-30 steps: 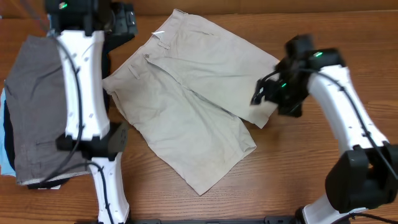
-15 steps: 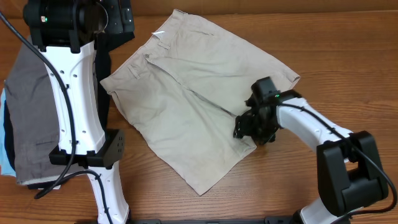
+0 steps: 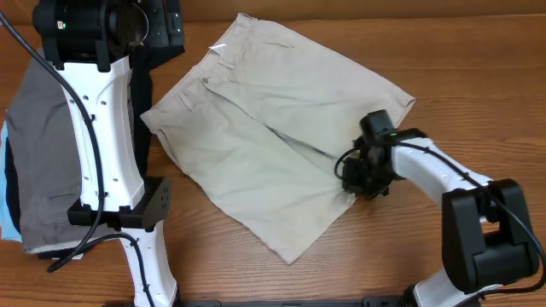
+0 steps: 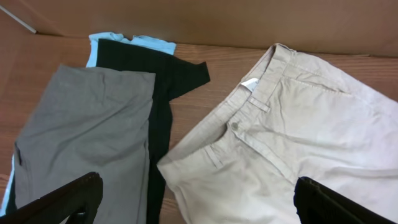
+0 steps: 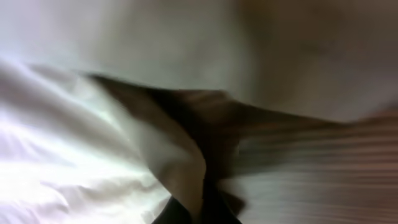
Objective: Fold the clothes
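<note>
The right jaws are closed tight on the khaki shorts (image 3: 256,128), pinching the cloth at the inner edge of the hem, where the two legs part. In the right wrist view the picture is blurred, but a soft ridge of pale cloth (image 5: 74,155) runs down into the grip at the bottom middle, with a dark shadowed crease beside it. Around the pinch the fabric puckers into small wrinkles.

The left jaws stand wide open and hold nothing. Their dark fingers (image 4: 62,199) show at the two lower corners of the left wrist view, above the waistband and clear of the cloth.

The khaki shorts lie spread flat near the middle of the table (image 3: 426,51). They are a light beige woven cotton, lightly creased. Their long axis runs on a diagonal: the waistband is at the upper left in the overhead view and the legs reach toward the lower right. The waistband has a button (image 4: 235,126) at the fly, belt loops, and a small white label (image 4: 250,84) inside its far end. A slanted pocket seam shows below it.

Just beside the waistband, at the left end of the table, is a small pile. The grey shorts (image 4: 81,124), a smooth matte cloth, lie on top. Under them is a black piece (image 4: 168,81), and a light-blue piece (image 4: 152,42) shows at the far and left edges.

The table is brown wood with a streaky grain.
</note>
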Robot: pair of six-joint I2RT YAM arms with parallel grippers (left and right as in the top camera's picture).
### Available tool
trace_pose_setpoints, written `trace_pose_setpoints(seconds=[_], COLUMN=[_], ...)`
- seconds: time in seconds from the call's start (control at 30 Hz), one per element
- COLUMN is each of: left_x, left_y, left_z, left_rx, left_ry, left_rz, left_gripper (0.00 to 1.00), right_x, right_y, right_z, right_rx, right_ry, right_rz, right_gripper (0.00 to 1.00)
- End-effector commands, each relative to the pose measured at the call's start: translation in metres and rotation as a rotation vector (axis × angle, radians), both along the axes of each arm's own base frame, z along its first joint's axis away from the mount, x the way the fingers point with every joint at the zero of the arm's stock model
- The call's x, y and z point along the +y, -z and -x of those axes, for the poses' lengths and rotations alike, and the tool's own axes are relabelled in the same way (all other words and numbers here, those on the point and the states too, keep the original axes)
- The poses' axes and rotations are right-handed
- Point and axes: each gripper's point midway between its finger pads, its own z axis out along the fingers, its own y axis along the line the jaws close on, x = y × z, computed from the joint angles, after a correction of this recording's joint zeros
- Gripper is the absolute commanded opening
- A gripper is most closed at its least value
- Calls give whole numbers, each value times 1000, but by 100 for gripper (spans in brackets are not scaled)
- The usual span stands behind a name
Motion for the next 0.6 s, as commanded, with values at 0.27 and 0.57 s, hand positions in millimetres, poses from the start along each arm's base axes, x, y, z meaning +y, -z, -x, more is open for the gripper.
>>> trace_pose_setpoints(seconds=[0.27, 0.57], left_x=[-1, -1], left_y=[5, 5], left_z=[0, 0], left_rx=[25, 26], left_ry=[59, 65], left_rz=[-43, -47], left_gripper=[100, 100], right_x=[-102, -147], right_y=[-13, -49], right_z=[-62, -91], right_rx=[-208, -309], right_ry=[304, 406], right_rz=[-71, -118], right_gripper=[10, 82])
